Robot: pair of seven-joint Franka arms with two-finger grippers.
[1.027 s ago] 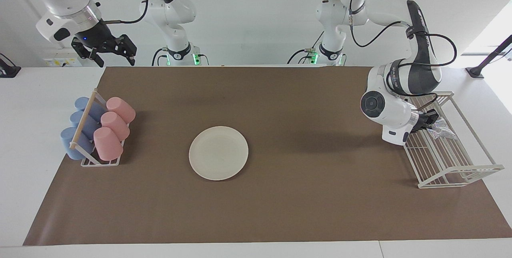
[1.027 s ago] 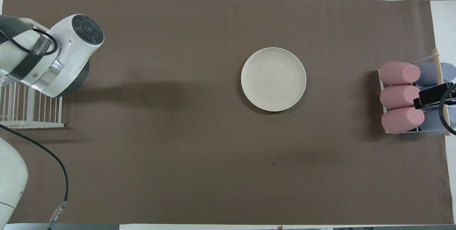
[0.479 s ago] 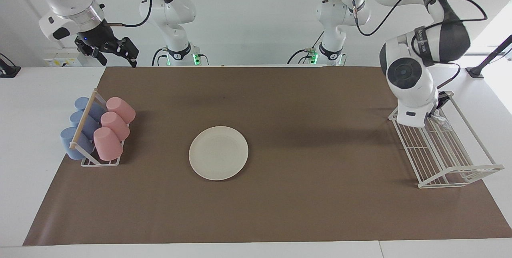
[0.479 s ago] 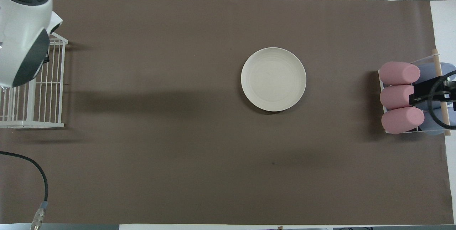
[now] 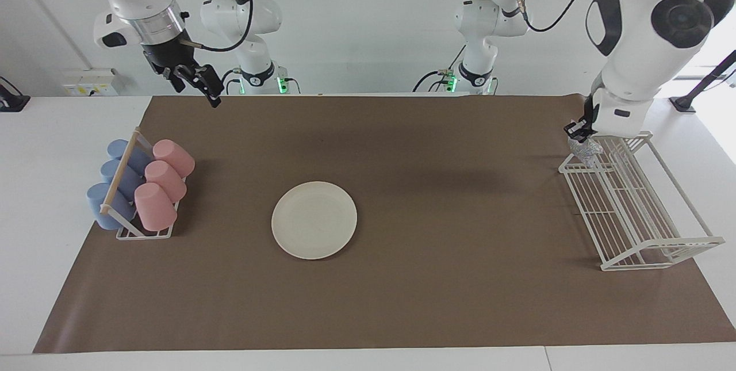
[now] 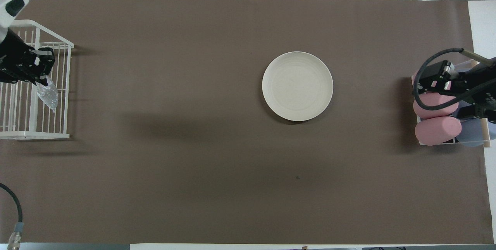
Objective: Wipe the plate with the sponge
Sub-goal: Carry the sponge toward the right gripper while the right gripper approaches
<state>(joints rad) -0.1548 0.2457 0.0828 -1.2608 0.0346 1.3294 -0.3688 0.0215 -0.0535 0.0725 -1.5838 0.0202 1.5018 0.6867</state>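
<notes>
**Over the wire rack, sponge in the pinch, plate not yet reached**

At the right edge of the facing frame, the left gripper (image 5: 578, 136) hung just above the rack's upper corner with its fingertips pressed together on the sponge (image 5: 585, 151), a crinkled silvery wad dangling beneath them and clear of the white wire rack (image 5: 644, 215). The plate (image 5: 314, 220) lay bare at mid-frame on the brown mat (image 5: 437, 302), well apart from the sponge. Judging by that, the fetching step was in hand and wiping had not begun. The next move called for carrying the sponge across the mat toward the middle of the table, lowering it onto the plate's face, and keeping the pinch firm, since the pad hung loosely and might slip.

The right gripper (image 5: 198, 82) waited at the upper left of the facing frame, fingers spread and holding nothing, over the mat's edge near the cup holder (image 5: 138, 232) with its pink and blue cups.

The facing view showed the height: the sponge lifted off the rack wires. The overhead view could not settle that, for there the sponge (image 6: 47, 95) merely overlapped the rack (image 6: 35, 135) at mid-left; but it showed how the sponge trailed from the left gripper (image 6: 43, 75), and the plate (image 6: 297, 86) as a full circle. There the right gripper (image 6: 434, 83) covered the cups at the right edge.
</notes>
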